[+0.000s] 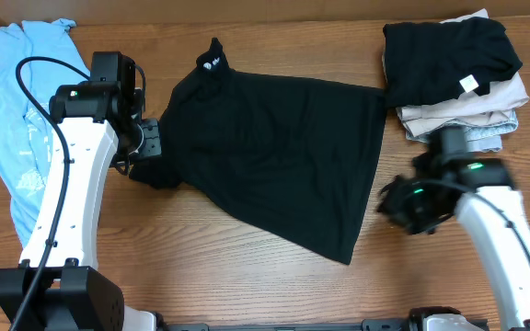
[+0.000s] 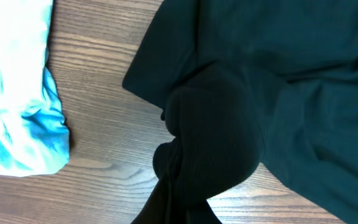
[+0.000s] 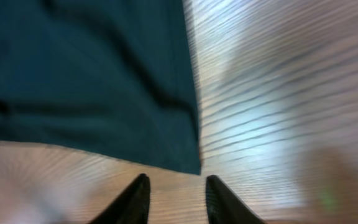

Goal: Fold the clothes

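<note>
A large black T-shirt [image 1: 274, 152] with a small white logo lies spread across the middle of the table. My left gripper [image 1: 155, 142] is shut on its bunched left edge; in the left wrist view the black cloth [image 2: 229, 112] gathers into a pinch at the bottom [image 2: 179, 199]. My right gripper [image 1: 398, 207] stands open just off the shirt's right side. In the right wrist view its two fingertips [image 3: 140, 186] are apart over bare wood, with the shirt's corner [image 3: 188, 162] just ahead of them and nothing between them.
A light blue tee [image 1: 26, 119] lies crumpled at the far left, close to the left arm, and shows as the blue cloth [image 2: 17, 106] in the left wrist view. A stack of folded garments [image 1: 454, 74], black on beige, sits at the back right.
</note>
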Motion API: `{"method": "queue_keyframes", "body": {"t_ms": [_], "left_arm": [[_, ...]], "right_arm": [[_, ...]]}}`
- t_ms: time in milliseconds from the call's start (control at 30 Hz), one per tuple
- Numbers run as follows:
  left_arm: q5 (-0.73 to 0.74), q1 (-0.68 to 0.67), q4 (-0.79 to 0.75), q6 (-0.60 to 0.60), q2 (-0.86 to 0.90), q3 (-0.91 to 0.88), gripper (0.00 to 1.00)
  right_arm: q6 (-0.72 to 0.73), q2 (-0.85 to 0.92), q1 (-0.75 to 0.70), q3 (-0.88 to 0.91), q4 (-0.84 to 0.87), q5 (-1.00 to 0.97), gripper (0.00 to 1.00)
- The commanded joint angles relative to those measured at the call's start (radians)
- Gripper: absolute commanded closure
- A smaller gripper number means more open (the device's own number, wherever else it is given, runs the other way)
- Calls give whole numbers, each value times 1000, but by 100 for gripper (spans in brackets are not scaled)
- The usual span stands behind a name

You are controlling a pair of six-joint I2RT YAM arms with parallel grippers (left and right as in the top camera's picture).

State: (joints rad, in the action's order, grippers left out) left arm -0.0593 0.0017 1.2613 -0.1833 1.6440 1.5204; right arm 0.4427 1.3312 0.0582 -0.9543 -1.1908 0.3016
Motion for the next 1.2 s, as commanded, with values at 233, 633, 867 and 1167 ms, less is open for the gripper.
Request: {"method": "queue_keyframes", "body": {"t_ms": [233, 633, 867, 1167], "left_arm": [[34, 4, -60, 11, 6, -9, 96], [34, 4, -61, 4, 6, -9, 96], [34, 4, -56, 4, 6, -9, 96], [34, 4, -50, 4, 6, -9, 96]], "right_arm": [[415, 23, 423, 170, 255, -150, 45], [607, 206, 532, 170, 233, -298, 40], [615, 229, 532, 172, 224, -298, 40], [628, 229, 532, 236, 268, -224, 45]]}}
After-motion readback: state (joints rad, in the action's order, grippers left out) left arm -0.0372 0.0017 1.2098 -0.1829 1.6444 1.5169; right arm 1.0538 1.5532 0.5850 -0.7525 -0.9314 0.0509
